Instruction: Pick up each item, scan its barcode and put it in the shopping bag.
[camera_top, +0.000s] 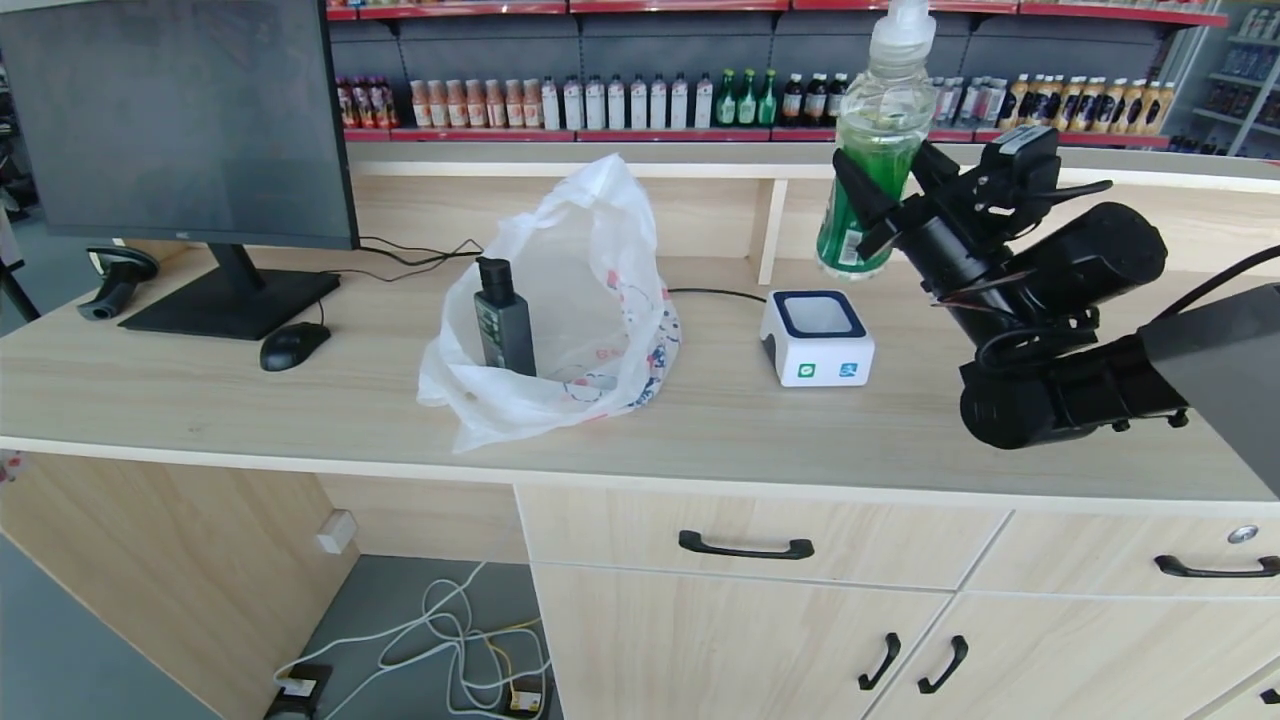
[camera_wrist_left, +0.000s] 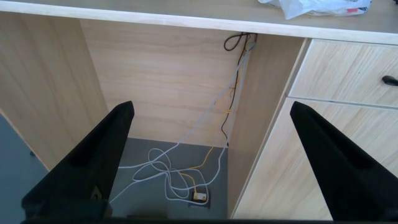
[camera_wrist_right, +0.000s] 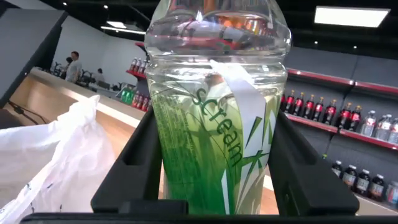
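Note:
My right gripper (camera_top: 885, 195) is shut on a clear bottle of green drink (camera_top: 877, 160), held upright above the counter, behind and to the right of the white scanner box (camera_top: 816, 337). In the right wrist view the bottle (camera_wrist_right: 214, 124) stands between the two black fingers (camera_wrist_right: 134, 168). The white shopping bag (camera_top: 570, 300) stands open at the middle of the counter, with a dark grey bottle (camera_top: 503, 317) upright inside it. My left gripper (camera_wrist_left: 208, 165) hangs open below the counter edge, in front of the open cabinet bay, with nothing between its fingers.
A monitor (camera_top: 180, 120) on its stand, a mouse (camera_top: 293, 345) and a handheld scanner (camera_top: 115, 280) occupy the counter's left. A wooden divider (camera_top: 768, 230) rises behind the scanner box. Cables (camera_wrist_left: 180, 174) lie on the floor under the counter. Drawers with black handles (camera_top: 745, 547) sit below.

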